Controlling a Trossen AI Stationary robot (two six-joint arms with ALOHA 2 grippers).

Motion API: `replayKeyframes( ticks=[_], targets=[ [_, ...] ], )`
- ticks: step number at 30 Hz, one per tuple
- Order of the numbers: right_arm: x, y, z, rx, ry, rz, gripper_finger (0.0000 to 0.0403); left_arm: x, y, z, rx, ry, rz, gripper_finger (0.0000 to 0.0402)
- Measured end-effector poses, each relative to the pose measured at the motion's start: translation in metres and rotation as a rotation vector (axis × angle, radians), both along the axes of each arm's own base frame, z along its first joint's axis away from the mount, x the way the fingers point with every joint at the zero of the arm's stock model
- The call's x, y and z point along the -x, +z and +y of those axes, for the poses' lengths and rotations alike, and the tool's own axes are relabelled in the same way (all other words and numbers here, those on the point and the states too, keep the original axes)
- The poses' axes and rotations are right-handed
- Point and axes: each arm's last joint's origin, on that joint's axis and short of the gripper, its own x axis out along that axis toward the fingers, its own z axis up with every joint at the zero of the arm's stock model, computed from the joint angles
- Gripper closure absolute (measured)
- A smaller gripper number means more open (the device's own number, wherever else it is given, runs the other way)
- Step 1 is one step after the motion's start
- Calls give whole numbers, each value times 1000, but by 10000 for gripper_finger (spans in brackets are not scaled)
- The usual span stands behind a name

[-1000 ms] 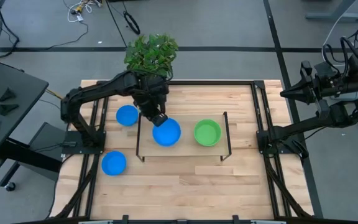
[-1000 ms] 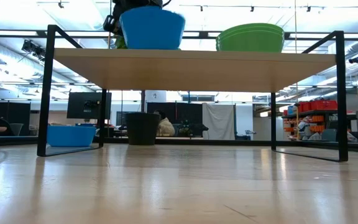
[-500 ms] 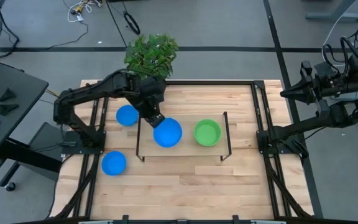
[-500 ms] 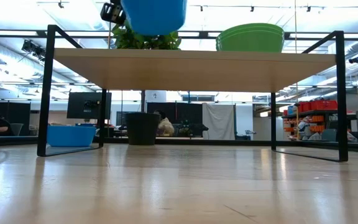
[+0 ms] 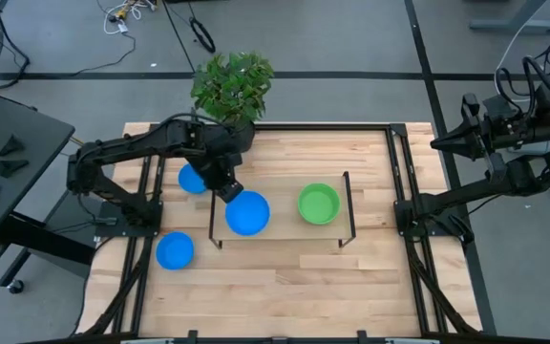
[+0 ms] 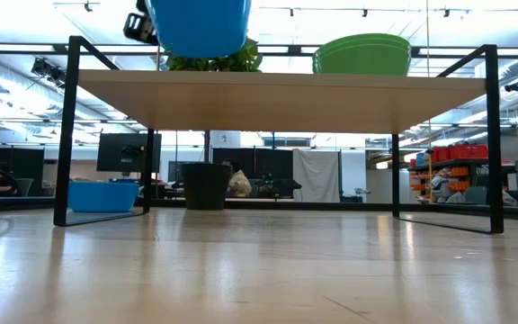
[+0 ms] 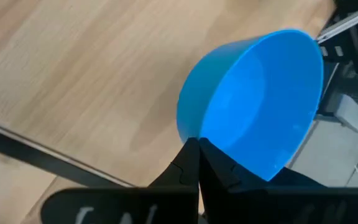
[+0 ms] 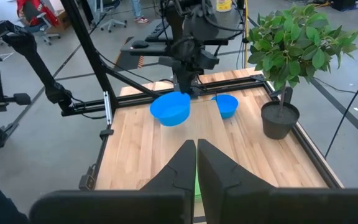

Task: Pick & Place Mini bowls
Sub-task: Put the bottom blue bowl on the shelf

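Observation:
My left gripper (image 5: 227,188) is shut on a bright blue mini bowl (image 5: 247,212), held above the left part of a small raised wooden shelf (image 5: 285,167) with a black frame. The bowl also shows in the low view (image 6: 198,25), clear of the shelf top. A green mini bowl (image 5: 319,204) rests by its base on the shelf's right half. Two more blue mini bowls (image 5: 193,178) (image 5: 174,250) rest on the table left of the shelf. My right gripper (image 8: 196,146) is shut and empty, off the table's right edge. My left gripper pinches the blue bowl's rim (image 7: 194,134) between its two fingers, one on the inner wall and one on the outer wall. The fingers come slanting down from the table's far left onto the rim's far-left side (image 5: 234,198). The bowl is lifted clear of the shelf, its opening up.
A leafy plant (image 5: 233,84) in a dark pot (image 8: 278,119) stands at the table's far edge, just behind my left arm. The shelf's black legs (image 6: 65,135) and frame (image 5: 349,205) stand mid-table. Bare wood lies toward the near edge (image 5: 285,287).
My left gripper, shut on the blue bowl, has risen and then gone toward the table's left and near edges. The bowl, which stood on the shelf top, is lifted clear of it and now hangs over the shelf's left near part.

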Motion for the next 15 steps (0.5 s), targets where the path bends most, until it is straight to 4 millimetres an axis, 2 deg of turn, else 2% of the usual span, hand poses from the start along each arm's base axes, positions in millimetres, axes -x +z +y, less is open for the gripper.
replayKeyframes(
  ticks=[15],
  targets=[
    [0, 0, 0, 0, 0, 0, 382, 9, -26, 28, 46, 40, 53, 401]
  ],
)
